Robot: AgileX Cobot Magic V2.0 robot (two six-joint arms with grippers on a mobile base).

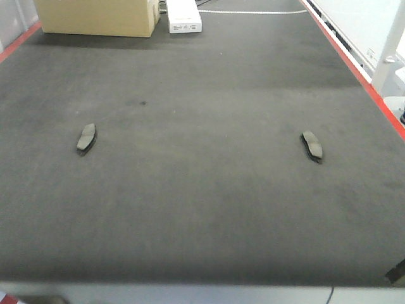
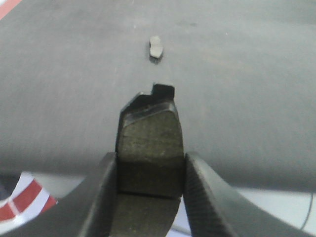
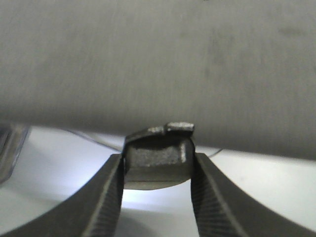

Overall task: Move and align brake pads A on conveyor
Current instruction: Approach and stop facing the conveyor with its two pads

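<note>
Four pads: two lie on the conveyor (image 1: 202,209), two are in my claws.
Left-lying pad (image 1: 87,137): flat near the belt's left edge, about midway up it, long axis tilted slightly off the belt's run. In the left wrist view it shows small, ahead of my held pad.
Right-lying pad (image 1: 312,145): flat near the right edge, level with the other, tilted the opposite way; well apart from it.
Left claw (image 2: 150,173): closed to the pad's width, fingers pressing both long sides of a pad (image 2: 149,153), gritty face toward the camera, tip pointing out over the belt.
Right claw (image 3: 157,170): likewise clamped on a pad (image 3: 158,158), seen end-on; it hangs over the belt's near edge, pale floor below.
Step in hand: I judge this to be carrying both held pads out over the belt for placing.
How to do it well: bring each pad low and level before letting go, so it settles flat and does not tip on its curved edge. Turn my wrists so their long axes match, and set them in one row with the lying pads. Open slowly; the felt should hold them.
Risk: the lying pads are skewed, so they will need nudging straight afterwards.
Far edge: a cardboard box (image 1: 95,16) and a white unit (image 1: 184,18), clear of the work.
</note>
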